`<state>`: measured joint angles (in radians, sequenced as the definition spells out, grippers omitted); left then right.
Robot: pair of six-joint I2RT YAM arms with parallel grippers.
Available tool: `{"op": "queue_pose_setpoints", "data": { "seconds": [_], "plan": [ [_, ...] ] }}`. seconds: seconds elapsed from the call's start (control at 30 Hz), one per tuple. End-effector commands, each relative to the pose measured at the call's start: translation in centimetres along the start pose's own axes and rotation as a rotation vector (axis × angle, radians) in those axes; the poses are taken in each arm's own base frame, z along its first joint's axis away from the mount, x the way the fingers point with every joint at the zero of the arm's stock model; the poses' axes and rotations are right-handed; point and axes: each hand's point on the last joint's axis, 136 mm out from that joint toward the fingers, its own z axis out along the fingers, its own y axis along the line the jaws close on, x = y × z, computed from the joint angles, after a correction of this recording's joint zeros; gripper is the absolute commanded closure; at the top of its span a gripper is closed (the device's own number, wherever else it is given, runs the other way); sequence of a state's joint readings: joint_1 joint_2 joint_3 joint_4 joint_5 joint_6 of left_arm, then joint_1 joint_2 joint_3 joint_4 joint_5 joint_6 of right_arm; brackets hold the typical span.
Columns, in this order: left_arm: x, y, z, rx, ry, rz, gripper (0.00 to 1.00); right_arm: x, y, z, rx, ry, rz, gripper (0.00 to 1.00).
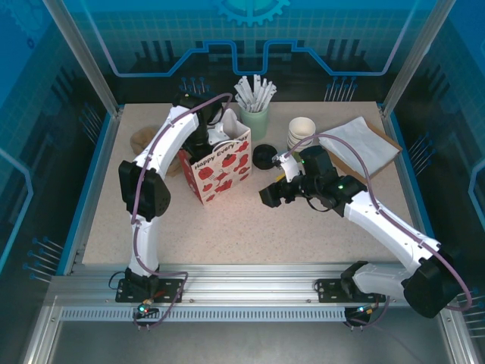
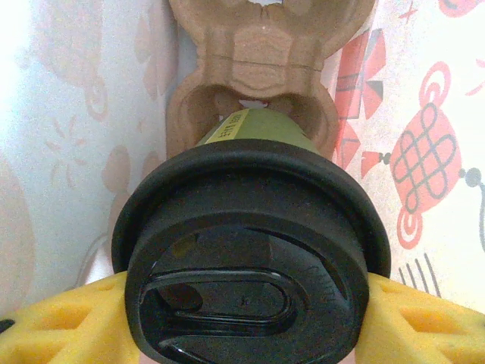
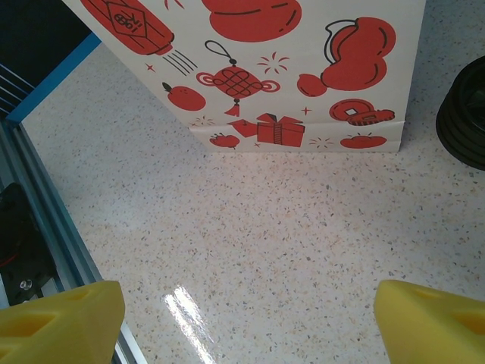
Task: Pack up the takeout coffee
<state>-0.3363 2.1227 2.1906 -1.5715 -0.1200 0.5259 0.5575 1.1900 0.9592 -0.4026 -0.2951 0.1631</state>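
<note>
The takeout coffee [image 2: 261, 129], an olive-green cup under a round black lid [image 2: 250, 258], sits between the yellow fingers [image 2: 61, 326] of my left gripper [image 2: 246, 330], which is shut on it. The cup hangs inside the red-and-white paper bag [image 1: 223, 171], just above a brown cardboard cup carrier [image 2: 258, 68] at the bag's bottom. From above, the left gripper [image 1: 216, 140] reaches down into the bag's open top. My right gripper [image 1: 269, 196] hovers over the table right of the bag, open, with nothing between its fingers [image 3: 61, 322]. The bag's printed side [image 3: 303, 68] faces it.
A stack of loose black lids [image 1: 263, 157] lies right of the bag. A stack of lidless cups [image 1: 301, 133], a green holder of white sticks [image 1: 254, 117] and a white flat bag [image 1: 364, 144] stand at the back. Another brown carrier [image 1: 144, 139] lies at the left.
</note>
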Motion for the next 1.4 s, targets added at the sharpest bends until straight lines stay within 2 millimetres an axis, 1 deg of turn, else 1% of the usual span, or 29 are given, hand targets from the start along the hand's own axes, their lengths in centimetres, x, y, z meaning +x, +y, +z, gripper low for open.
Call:
{"op": "queue_pose_setpoints", "data": {
  "seconds": [0.0,0.43,0.8,1.37],
  "plan": [
    [0.2,0.8,-1.2,-0.019,-0.028,-0.020,0.50,0.0,0.7,0.3,-0.023,0.012,-0.020,0.13],
    [0.1,1.0,-1.0,-0.013,-0.039,-0.029,0.50,0.3,0.8,0.5,-0.026,0.023,-0.018,0.13],
    [0.0,0.6,-1.0,0.005,-0.052,-0.026,0.50,0.4,0.7,0.7,-0.026,0.032,-0.016,0.13],
    [-0.1,0.8,0.7,0.015,-0.018,-0.026,0.50,0.5,0.8,0.8,-0.028,0.036,-0.016,0.13]
  ]
}}
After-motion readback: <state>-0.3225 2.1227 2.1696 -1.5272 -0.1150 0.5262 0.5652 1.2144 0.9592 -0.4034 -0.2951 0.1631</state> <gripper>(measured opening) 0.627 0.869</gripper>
